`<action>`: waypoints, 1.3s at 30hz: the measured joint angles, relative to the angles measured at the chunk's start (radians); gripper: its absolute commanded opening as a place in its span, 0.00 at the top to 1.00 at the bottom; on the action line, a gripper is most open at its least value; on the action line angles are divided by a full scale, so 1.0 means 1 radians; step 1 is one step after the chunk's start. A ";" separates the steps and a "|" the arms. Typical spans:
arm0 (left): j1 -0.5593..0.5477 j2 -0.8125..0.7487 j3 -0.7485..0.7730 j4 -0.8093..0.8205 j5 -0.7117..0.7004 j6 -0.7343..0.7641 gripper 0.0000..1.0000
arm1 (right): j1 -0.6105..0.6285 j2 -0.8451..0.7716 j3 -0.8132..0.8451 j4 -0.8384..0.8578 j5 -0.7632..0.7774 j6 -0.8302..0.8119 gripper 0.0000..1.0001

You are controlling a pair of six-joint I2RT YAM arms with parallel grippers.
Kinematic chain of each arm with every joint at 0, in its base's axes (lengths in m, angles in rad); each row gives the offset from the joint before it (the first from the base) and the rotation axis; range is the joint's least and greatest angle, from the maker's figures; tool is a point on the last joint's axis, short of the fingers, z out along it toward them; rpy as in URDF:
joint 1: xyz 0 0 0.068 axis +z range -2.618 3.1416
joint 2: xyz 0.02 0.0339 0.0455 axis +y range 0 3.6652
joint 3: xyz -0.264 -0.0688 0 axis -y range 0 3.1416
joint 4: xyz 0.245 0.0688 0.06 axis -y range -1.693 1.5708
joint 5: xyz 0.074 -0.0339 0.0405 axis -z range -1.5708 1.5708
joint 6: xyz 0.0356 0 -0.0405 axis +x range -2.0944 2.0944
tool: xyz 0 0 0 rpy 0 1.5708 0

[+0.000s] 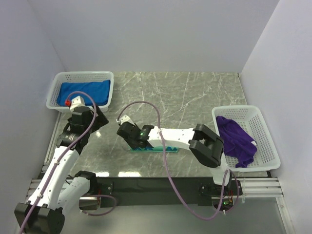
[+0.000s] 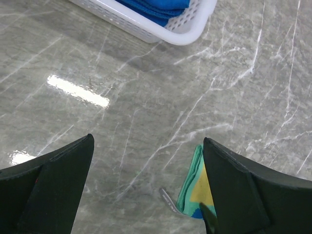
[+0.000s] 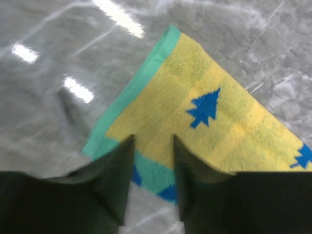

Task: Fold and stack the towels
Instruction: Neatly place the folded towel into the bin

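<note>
One towel lies folded on the table; the right gripper hangs over its edge, fingers half apart, gripping nothing. Closing there may catch just the top layer and unfold it. The left gripper gapes empty.

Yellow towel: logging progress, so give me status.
Left jaws wide open, empty. Right jaws part open above yellow towel, flat on table. Blue towel in left basket, purple towel in right basket. Nothing in the way.

grey marble-look table with white veins, plain pale walls on three sides, bright glare on surface.
</note>
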 measured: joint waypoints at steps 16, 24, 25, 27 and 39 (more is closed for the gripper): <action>0.079 -0.032 -0.002 0.000 0.034 0.000 0.01 | 0.085 0.060 0.137 -0.093 -0.063 0.005 0.32; 0.099 -0.032 -0.003 0.002 0.066 0.000 0.01 | 0.085 0.122 0.146 -0.106 -0.063 -0.005 0.39; 0.100 -0.032 -0.003 0.003 0.067 0.000 0.00 | 0.085 0.126 0.146 -0.105 -0.062 -0.006 0.39; 0.101 -0.032 -0.003 0.004 0.070 0.000 0.01 | 0.085 0.130 0.146 -0.103 -0.062 -0.006 0.40; 0.106 -0.031 -0.013 0.018 0.100 0.003 0.01 | 0.085 0.133 0.118 -0.043 -0.047 0.010 0.69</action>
